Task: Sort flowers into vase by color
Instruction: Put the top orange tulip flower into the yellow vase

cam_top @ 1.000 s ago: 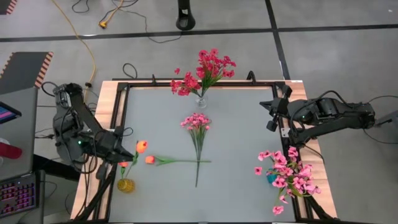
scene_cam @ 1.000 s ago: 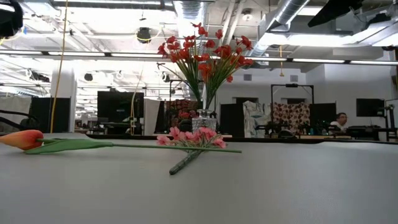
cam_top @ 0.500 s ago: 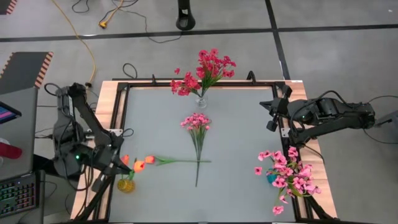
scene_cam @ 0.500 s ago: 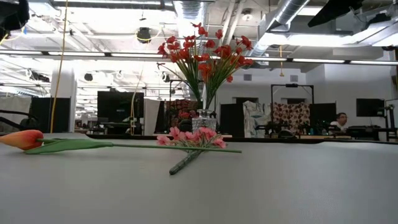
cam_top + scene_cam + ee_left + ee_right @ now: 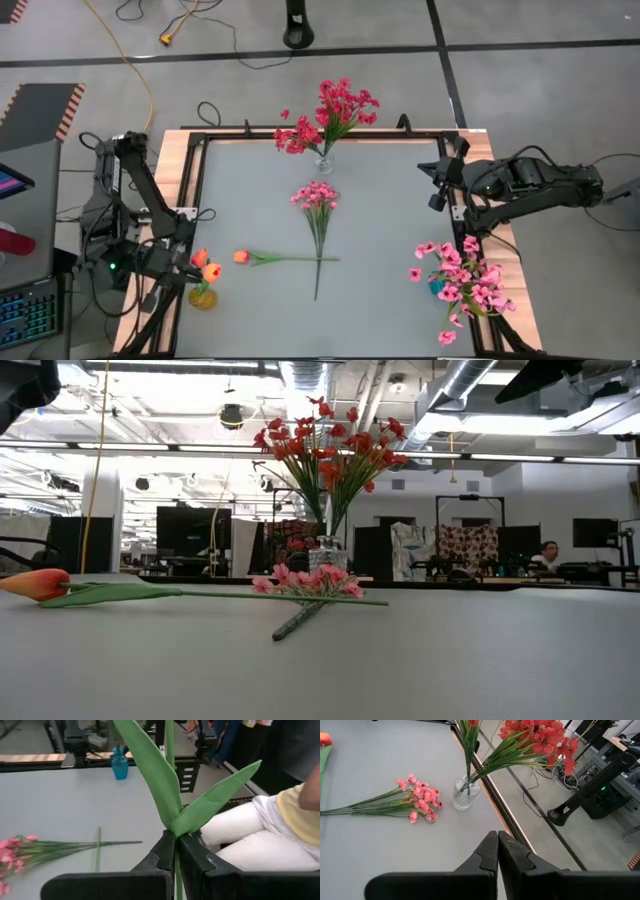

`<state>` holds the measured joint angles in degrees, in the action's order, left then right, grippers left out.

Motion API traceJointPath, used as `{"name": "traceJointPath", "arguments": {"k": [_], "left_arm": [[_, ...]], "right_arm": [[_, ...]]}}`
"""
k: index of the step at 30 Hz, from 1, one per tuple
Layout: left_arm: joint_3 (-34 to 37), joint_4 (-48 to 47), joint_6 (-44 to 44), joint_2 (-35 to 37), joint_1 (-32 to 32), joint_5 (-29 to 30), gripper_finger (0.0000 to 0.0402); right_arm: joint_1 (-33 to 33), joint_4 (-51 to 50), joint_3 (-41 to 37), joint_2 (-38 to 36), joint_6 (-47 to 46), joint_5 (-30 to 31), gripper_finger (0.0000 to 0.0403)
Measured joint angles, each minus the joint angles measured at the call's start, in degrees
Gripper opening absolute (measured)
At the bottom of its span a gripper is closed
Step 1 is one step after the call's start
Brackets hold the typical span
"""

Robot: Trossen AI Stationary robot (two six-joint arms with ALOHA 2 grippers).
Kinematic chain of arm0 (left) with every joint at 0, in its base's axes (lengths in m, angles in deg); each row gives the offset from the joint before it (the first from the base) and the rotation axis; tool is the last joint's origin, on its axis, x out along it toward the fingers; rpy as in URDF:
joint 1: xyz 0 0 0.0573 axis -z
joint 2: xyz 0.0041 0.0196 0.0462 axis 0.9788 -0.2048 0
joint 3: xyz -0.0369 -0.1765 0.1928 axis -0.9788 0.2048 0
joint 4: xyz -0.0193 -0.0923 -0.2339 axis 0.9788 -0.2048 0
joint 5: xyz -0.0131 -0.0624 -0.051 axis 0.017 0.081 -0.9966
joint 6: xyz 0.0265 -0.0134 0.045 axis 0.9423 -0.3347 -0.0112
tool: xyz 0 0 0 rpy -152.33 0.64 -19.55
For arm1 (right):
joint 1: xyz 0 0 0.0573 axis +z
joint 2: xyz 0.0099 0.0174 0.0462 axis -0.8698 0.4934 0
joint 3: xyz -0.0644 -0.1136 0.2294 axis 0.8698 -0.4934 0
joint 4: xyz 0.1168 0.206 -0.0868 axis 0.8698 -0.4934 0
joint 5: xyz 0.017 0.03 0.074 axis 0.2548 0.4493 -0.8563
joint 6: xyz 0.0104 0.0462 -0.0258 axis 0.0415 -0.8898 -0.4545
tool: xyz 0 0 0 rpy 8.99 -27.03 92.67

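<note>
The left tool (image 5: 176,851), pinching an orange tulip (image 5: 211,271) by its stem, has swung it from over the table down to the yellow vase (image 5: 202,297) at the near left corner. That bud is nearly home. One tulip (image 5: 241,257) and a pink spray (image 5: 317,195) lie mid-table. Right tool (image 5: 498,851), pressed together, waits far right.
</note>
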<state>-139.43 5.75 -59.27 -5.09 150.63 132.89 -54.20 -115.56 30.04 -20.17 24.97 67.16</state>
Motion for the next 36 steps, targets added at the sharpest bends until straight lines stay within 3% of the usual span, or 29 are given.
{"name": "traceJointPath", "arguments": {"k": [17, 21, 30, 36], "left_arm": [[5.6, -0.9, -8.5, -0.4, 8.3, 11.6, 0.0000], [5.6, -0.9, -8.2, -1.3, 9.3, 12.8, 0.0000], [5.6, -3.8, -18.5, -3.2, 10.4, 13.1, 0.0000], [5.6, -4.9, -19.1, -4.2, 10.5, 15.1, 0.0000]], "right_arm": [[0.0, 0.0, 0.0, 0.0, 0.0, 0.0, 0.0038], [0.0, 0.0, 0.0, 0.0, 0.0, 0.0, 0.0038], [0.0, 0.0, 0.0, 0.0, 0.0, 0.0, 0.0038], [0.0, 0.0, 0.0, 0.0, 0.0, 0.0, 0.0038]]}}
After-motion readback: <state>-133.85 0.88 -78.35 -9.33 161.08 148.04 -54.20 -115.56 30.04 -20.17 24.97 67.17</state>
